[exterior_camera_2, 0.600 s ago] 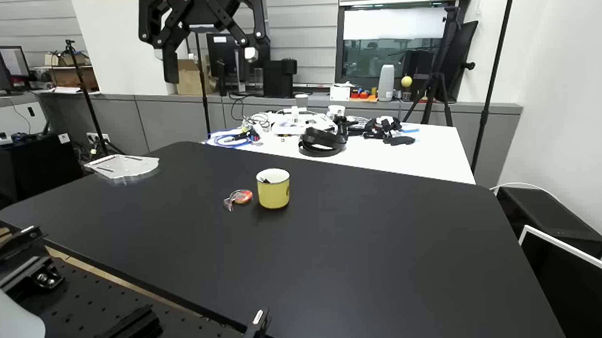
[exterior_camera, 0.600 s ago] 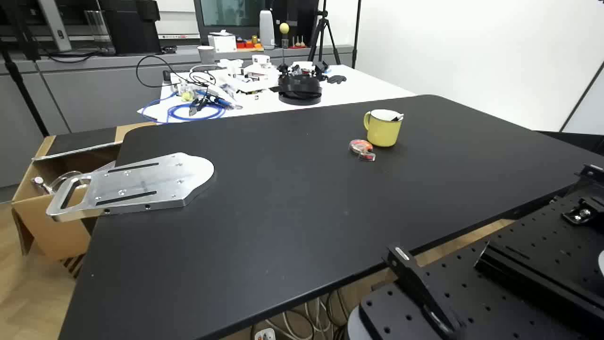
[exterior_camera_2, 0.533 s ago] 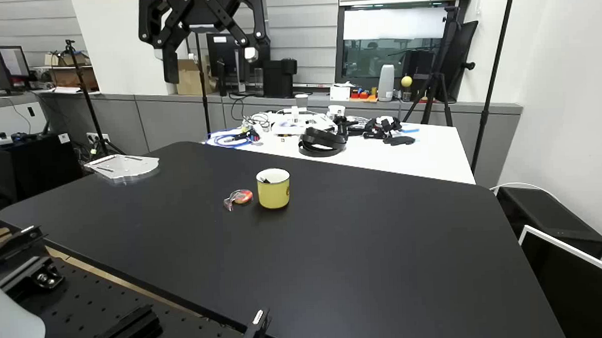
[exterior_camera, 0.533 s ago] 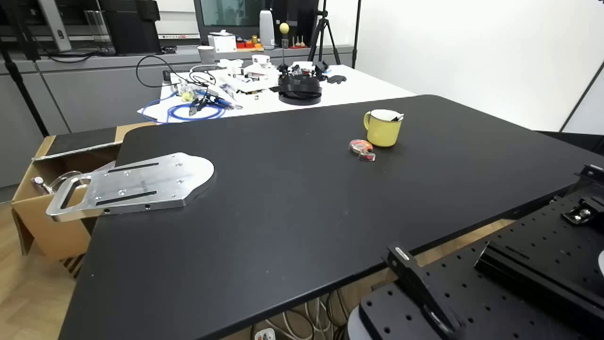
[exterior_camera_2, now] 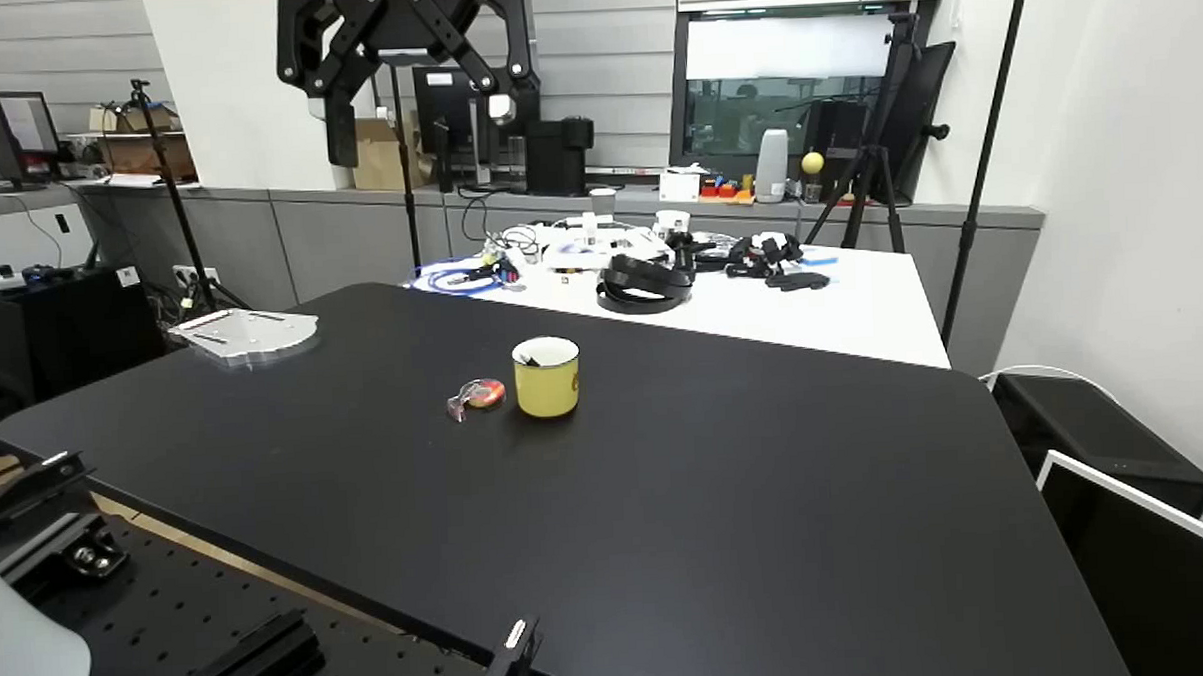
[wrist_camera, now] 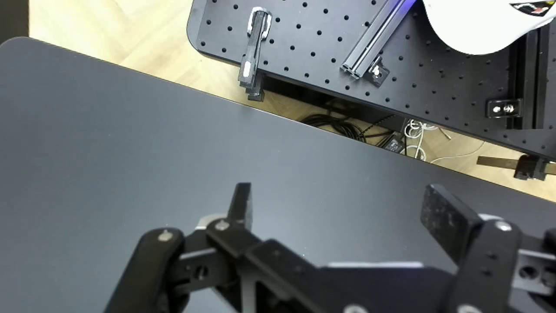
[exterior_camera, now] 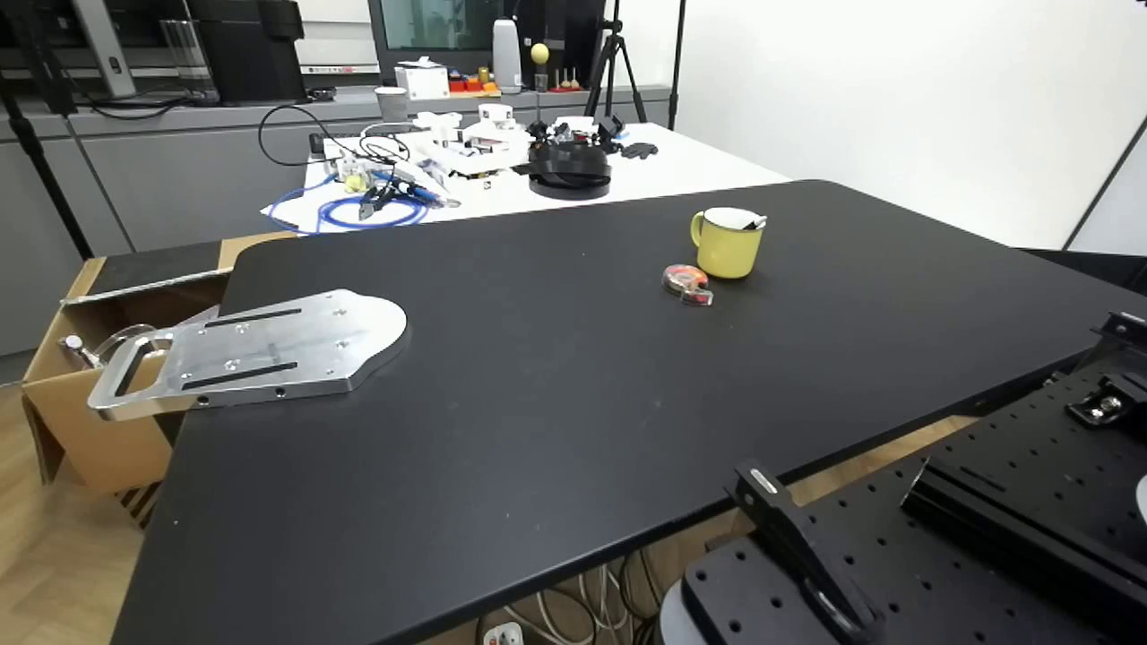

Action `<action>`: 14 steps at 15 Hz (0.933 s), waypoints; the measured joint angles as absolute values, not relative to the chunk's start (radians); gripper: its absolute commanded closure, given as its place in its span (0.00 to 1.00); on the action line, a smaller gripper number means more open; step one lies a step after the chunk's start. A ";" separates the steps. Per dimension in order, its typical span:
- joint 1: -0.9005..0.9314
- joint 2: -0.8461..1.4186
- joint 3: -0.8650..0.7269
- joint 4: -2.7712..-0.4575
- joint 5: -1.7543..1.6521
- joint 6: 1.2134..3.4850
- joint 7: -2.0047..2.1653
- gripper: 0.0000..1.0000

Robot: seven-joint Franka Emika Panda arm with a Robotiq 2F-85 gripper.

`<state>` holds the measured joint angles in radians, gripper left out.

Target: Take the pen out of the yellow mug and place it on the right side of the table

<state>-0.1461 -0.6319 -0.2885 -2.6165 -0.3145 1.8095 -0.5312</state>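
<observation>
The yellow mug (exterior_camera: pixel 728 249) stands upright on the black table (exterior_camera: pixel 538 403); it also shows in an exterior view (exterior_camera_2: pixel 547 388). The pen (exterior_camera: pixel 754 224) is inside the mug, its end leaning on the rim; its dark part also shows inside the mug in an exterior view (exterior_camera_2: pixel 529 361). The rest of the pen is hidden by the mug wall. My gripper (exterior_camera_2: pixel 429 134) is open and empty, high above the table. In the wrist view, the open fingers (wrist_camera: pixel 339 195) are wide apart over bare table (wrist_camera: pixel 130 152). The mug and pen are out of the wrist view.
A small clear-and-red tape dispenser (exterior_camera: pixel 688 284) lies right beside the mug. A silver metal plate (exterior_camera: pixel 269 349) with a handle overhangs the table edge, above a cardboard box (exterior_camera: pixel 99 430). A white table (exterior_camera: pixel 708 166) with cables and gear stands behind. The perforated robot base (wrist_camera: pixel 304 43) borders the table.
</observation>
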 measured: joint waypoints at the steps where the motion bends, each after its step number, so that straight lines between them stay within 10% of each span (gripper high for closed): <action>1: -0.146 -0.632 -0.288 -2.616 -0.314 1.810 -0.531 0.00; 14: -0.124 -0.560 -0.286 -2.587 -0.311 1.885 -0.531 0.00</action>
